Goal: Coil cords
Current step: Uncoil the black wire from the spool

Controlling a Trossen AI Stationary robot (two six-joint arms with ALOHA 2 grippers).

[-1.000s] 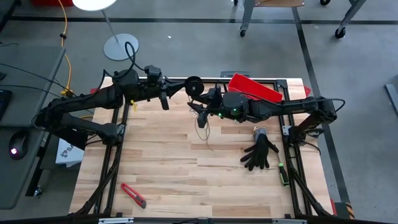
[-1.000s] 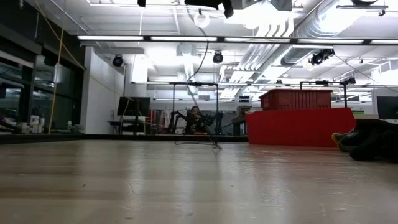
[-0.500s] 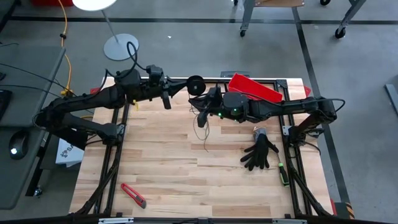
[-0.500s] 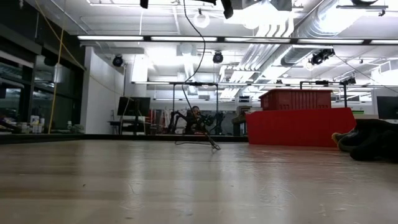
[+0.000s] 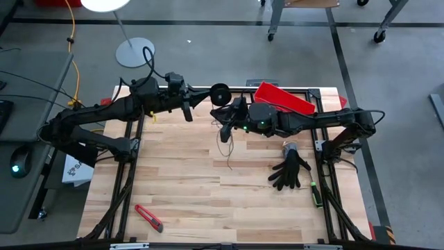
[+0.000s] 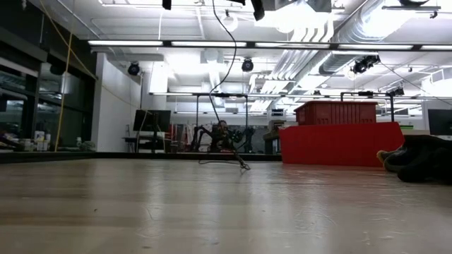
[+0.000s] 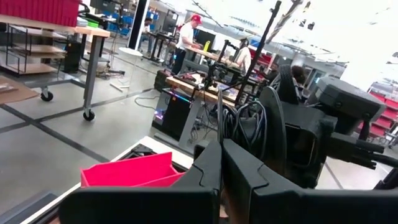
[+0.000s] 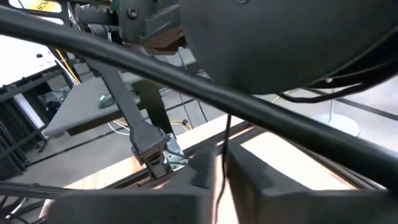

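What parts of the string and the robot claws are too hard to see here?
- High view: the cord is too thin to follow across the wood, so its end is lost.
- High view: the spool is a small dark disc; its windings cannot be seen.
- Low view: both arms are cut off by the top edge.
- Right wrist view: the spool fills the upper right of the picture close up, hiding what is behind it.

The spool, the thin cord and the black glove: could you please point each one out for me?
spool [image 5: 219, 92], high view, centre of its round face.
thin cord [image 5: 229, 154], high view, hanging stretch over the table.
black glove [image 5: 290, 170], high view, its palm.
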